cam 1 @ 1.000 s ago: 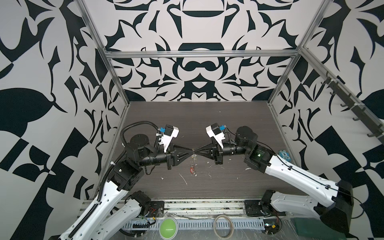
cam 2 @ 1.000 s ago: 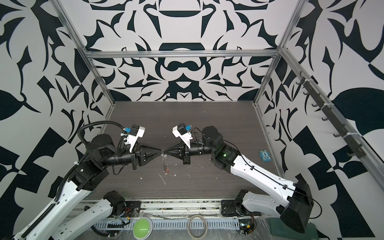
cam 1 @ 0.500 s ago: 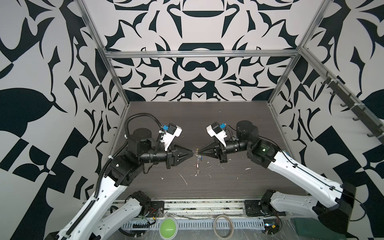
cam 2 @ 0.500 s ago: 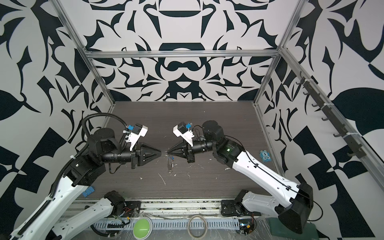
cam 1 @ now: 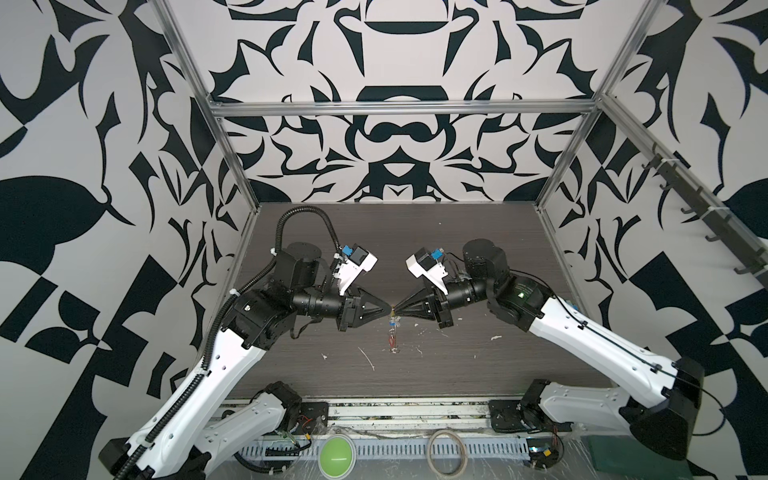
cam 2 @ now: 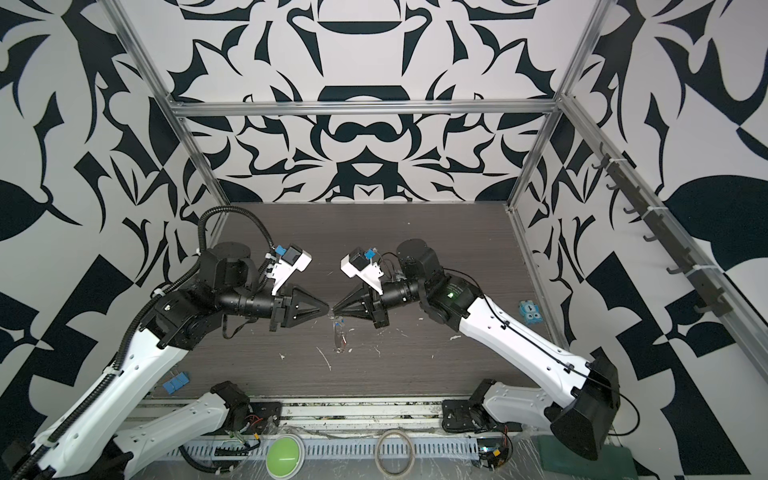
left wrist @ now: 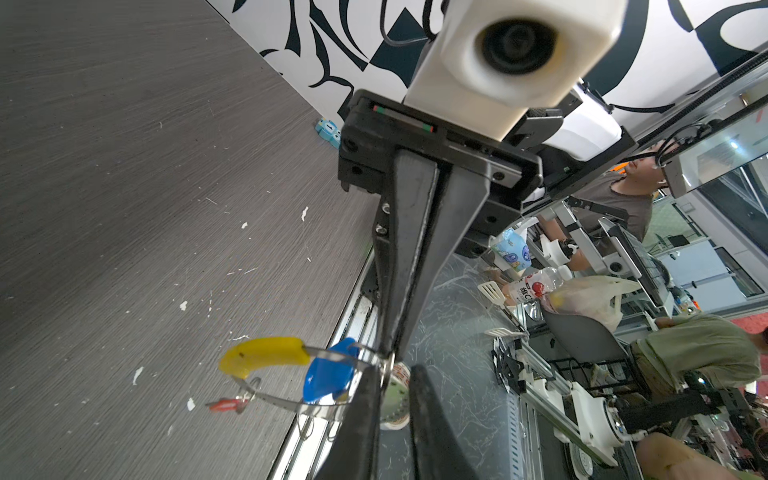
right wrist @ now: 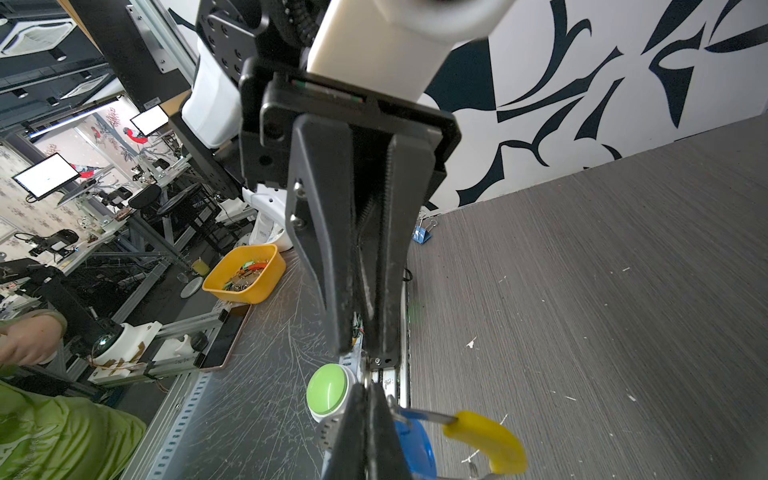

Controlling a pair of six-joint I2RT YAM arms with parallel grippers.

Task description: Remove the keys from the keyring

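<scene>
Currently, your item: keyring (left wrist: 286,406), a grey wire loop, held above the tabletop (cam 1: 457,257). Right claw (cam 1: 395,308): clamped on the wire, across from the yellow sleeve (left wrist: 262,353). Left claw (cam 1: 388,308): tip to tip with it, jaws narrowly apart; you cannot tell whether it grips. Keys: blue tag (left wrist: 328,374) at one sleeve end, red tag (left wrist: 226,404) near the other.

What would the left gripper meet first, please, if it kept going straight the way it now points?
Most likely the right gripper, facing the left gripper almost tip to tip. The keyring it pinches hangs right there, so its wire might come first; depth is unclear.
</scene>
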